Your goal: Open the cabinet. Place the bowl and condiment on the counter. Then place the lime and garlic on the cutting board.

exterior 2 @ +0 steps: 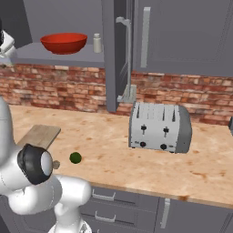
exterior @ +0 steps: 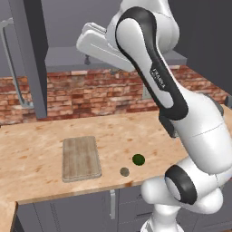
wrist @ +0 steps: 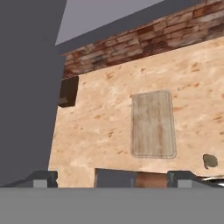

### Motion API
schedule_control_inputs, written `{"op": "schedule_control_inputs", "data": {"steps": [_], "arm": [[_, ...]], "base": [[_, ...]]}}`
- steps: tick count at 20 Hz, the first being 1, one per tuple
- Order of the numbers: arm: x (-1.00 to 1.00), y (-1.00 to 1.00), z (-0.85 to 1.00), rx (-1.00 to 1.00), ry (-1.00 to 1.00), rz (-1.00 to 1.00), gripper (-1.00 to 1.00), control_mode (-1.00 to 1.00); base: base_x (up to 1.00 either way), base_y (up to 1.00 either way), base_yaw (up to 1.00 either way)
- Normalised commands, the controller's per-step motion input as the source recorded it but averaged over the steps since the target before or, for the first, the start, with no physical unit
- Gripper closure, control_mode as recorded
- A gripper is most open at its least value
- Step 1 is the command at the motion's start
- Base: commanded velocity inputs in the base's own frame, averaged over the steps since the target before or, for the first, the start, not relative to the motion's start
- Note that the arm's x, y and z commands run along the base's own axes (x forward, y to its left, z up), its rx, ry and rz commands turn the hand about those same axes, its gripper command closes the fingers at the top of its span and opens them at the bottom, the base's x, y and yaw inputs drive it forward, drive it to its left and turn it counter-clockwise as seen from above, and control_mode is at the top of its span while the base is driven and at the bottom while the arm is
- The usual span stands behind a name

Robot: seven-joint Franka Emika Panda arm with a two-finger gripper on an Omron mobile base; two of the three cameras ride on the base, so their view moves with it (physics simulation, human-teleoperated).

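The cabinet stands open, its left door [exterior: 37, 54] and right door [exterior 2: 109, 54] both swung outward. On its shelf sit the red bowl [exterior 2: 63, 42] and a small pale condiment bottle [exterior 2: 97, 43]. My gripper [exterior: 99, 65] hangs open and empty in front of the shelf, above the counter [exterior: 36, 136], its fingertips [wrist: 41, 179] wide apart. The cutting board [exterior: 80, 158] lies bare on the counter and is in the hand view too [wrist: 153, 124]. To its right rest the green lime [exterior: 138, 159] and, nearer the front edge, the grey-brown garlic [exterior: 124, 171].
A silver toaster [exterior 2: 159, 127] stands on the counter to the right, under a closed grey wall cabinet door [exterior 2: 182, 32]. A brick backsplash [exterior: 90, 93] runs behind the counter. Lower grey drawers [exterior 2: 109, 200] sit below the front edge.
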Motion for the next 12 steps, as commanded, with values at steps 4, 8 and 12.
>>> {"op": "schedule_control_inputs", "data": {"steps": [4,8,12], "arm": [[0.36,-1.00,-0.02,0.03,-0.07,-0.05,-1.00,-1.00],[0.38,-0.95,0.13,0.00,-0.06,-0.04,-1.00,-1.00],[0.57,-0.70,0.43,0.00,-0.04,-0.05,-1.00,-1.00]], "base": [[0.00,0.00,0.00],[0.00,0.00,0.00],[0.00,0.00,0.00]]}}
